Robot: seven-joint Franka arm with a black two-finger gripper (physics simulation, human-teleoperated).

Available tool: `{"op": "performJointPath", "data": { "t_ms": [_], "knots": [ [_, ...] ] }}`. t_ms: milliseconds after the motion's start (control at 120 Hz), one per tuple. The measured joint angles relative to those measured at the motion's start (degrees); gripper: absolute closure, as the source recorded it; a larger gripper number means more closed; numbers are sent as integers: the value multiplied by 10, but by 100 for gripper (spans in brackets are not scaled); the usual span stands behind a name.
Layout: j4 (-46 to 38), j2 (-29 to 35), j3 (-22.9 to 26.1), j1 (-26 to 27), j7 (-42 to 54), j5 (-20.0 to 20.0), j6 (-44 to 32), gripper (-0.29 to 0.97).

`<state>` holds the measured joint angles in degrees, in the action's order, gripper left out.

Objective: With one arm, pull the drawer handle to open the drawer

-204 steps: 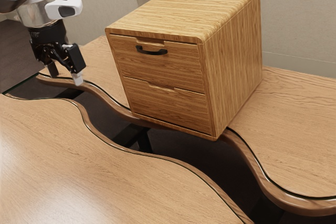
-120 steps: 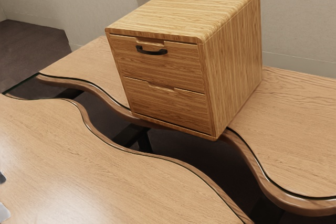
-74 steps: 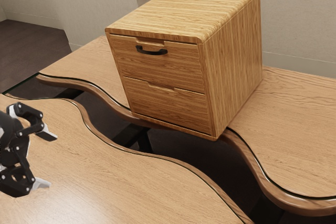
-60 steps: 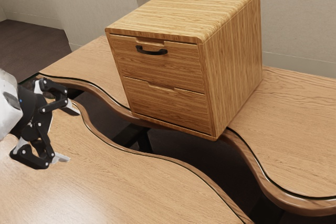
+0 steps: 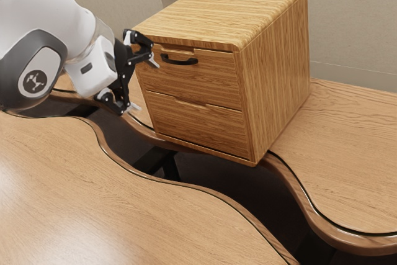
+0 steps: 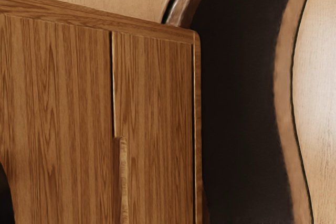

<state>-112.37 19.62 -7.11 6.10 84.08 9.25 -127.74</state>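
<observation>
Evidently we hold the gripper [image 5: 141, 84] just beside the drawer handle [image 5: 178, 61], fingers [image 5: 139, 39] apart one above the other, to straddle its bar.

Cabinet [image 5: 260, 35]: honey-brown wood, streaked grain.
Handle [image 5: 179, 61]: black.
Gripper [image 5: 142, 86]: black, white tips.
Arm [image 5: 46, 23]: white shell, grey joint cap.
Table [image 5: 80, 215]: pale wood grain, dark brown edge.
Gap [image 5: 124, 134] below the jaws: near black.

Glossy white rounded arm [image 5: 59, 20] shells, grey joint cap [image 5: 25, 60] that bore a small round emblem [image 5: 35, 79], white wrist block [image 5: 93, 74], black two-finger gripper [image 5: 141, 85] that had pale pads [image 5: 133, 108].
</observation>
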Motion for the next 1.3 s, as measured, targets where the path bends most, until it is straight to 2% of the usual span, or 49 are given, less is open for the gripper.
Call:
{"op": "performJointPath", "data": {
  "t_ms": [283, 367, 683, 917, 1300],
  "knots": [
    [11, -31, 0, -2, 57, -5, -33, 0],
    [37, -59, -1, -5, 66, -9, -41, 0],
    [63, -110, -34, -9, 91, -20, -67, 0],
    [101, -141, -46, -10, 102, -62, -82, 0],
    [93, -146, -60, -12, 112, -108, -80, 0]
  ]
}}
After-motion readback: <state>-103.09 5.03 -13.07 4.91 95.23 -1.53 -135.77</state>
